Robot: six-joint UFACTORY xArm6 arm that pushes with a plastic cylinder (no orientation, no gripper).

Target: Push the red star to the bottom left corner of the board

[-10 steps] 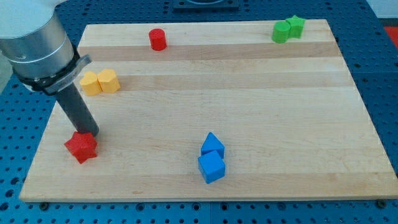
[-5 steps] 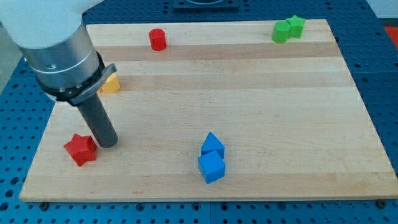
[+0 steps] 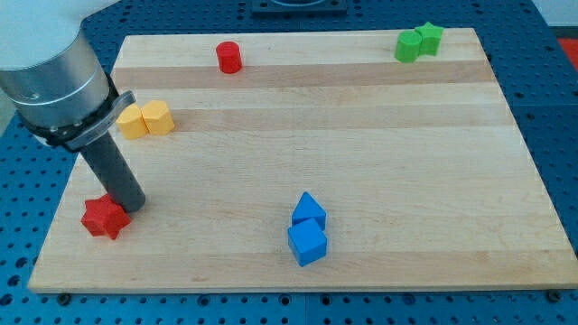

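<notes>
A broad cylindrical arm housing (image 3: 50, 77) in pale silver-grey was seen, banded at its lower edge by a dark collar with a small grey clamp tab. From it a straight, dark charcoal rod was extended, ended by my tip (image 3: 129, 206).

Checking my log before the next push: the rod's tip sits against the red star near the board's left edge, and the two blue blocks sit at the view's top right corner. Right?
Not quite. The camera view shows my tip against the red star near the wooden board's left edge, but the two blue blocks sit near the view's bottom centre. The two green blocks hold the top right corner.
</notes>
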